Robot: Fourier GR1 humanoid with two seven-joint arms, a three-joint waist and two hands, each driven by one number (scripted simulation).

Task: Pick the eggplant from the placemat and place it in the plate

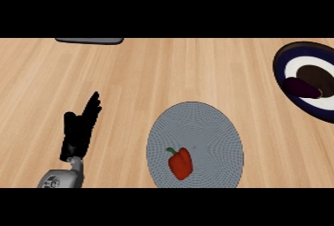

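From the head view, the eggplant [302, 87] is already lying in the plate [285, 66] at the right edge of the counter. It is dark purple and rests on the plate's middle part, a little to the left side. The plate has a dark rim, a white ring and a brown middle, and part of it is cut off by the edge of the view. The round grey placemat [209, 128] sits low in the middle, well apart from the plate. Only a red pepper [180, 163] lies on it now, near its bottom. The left hand [79, 130] is at the lower left, with its fingers straight and apart, holding nothing. It just rests there. The right hand does not show at all. A grey thing [89, 40] peeks in at the top edge. It looks like the job is done, with nothing left to move.
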